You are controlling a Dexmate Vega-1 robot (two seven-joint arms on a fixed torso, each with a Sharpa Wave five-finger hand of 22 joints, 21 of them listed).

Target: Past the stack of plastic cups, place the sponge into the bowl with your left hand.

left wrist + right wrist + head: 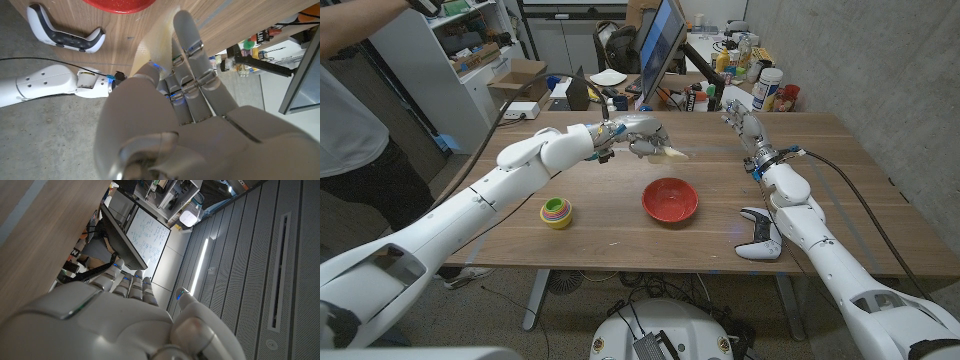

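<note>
Head view: the left hand [642, 136] holds the pale yellow sponge [674, 153] above the table [840, 190], toward the far edge and just beyond the red bowl [670, 200]. The sponge protrudes from the fingertips on the side toward the bowl, which suits a release from above. The bowl stands near the middle of the table with bare wood all around it. The stack of plastic cups [556, 212] stands well apart from the bowl, toward the left and near edges, beside the left forearm and clear of the remaining path. A white game controller [760, 238] lies by the near right corner, beside the right forearm. The right hand [740, 120] waits near the far right corner, fingers extended and holding nothing. A person's arm shows at the picture's top left, away from the table.

Left wrist view: the fingers [192, 55] lie close together along the sponge [156, 46], pressing it. The bowl's rim [120, 5] shows just beyond the sponge tip; the controller [65, 34] lies off to one side.

Right wrist view: the right hand [125, 315] stands at the table edge, nothing in its grasp, so it does not obstruct the bowl.
</note>
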